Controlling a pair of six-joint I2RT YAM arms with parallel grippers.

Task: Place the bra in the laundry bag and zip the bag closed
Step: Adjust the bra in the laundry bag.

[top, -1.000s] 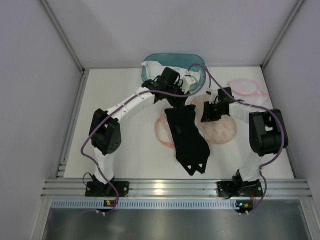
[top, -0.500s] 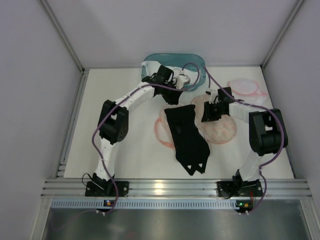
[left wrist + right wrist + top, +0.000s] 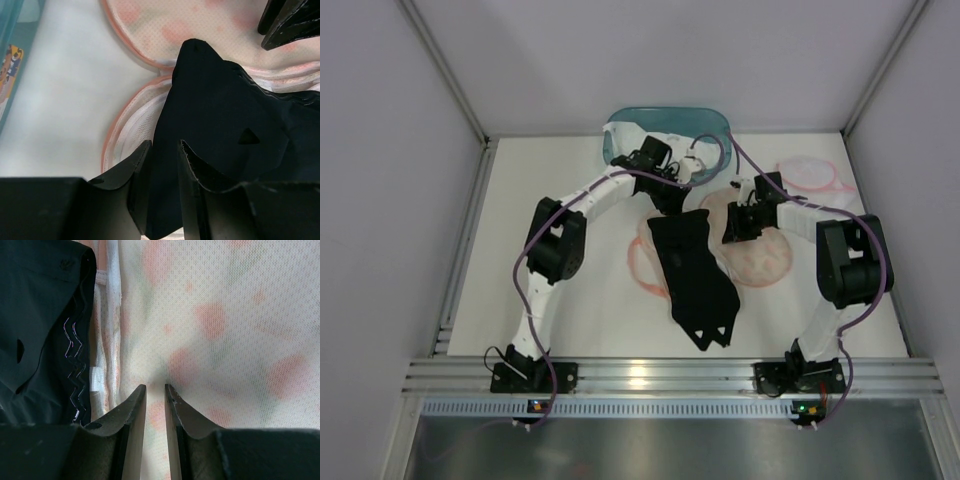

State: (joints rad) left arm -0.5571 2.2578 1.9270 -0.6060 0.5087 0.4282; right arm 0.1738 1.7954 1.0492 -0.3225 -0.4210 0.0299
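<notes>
Black bra (image 3: 692, 275) lies mid-frame across the pink mesh laundry bag (image 3: 765, 262), long axis vertical, lower end tilting right. Left fingers (image 3: 132, 170), part open, hover over its top edge; right fingers (image 3: 130, 410), narrow, nip the mesh.

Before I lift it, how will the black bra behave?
Probably floppy: the bra lies flat and creased across the laundry bag, so it should drape and trail. The fabric looks thin, so it is likely light. Its straps may snag the mesh.

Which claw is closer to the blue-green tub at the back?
Left: the left gripper is close beside the tub; the right gripper is farther away, over the laundry bag.
</notes>
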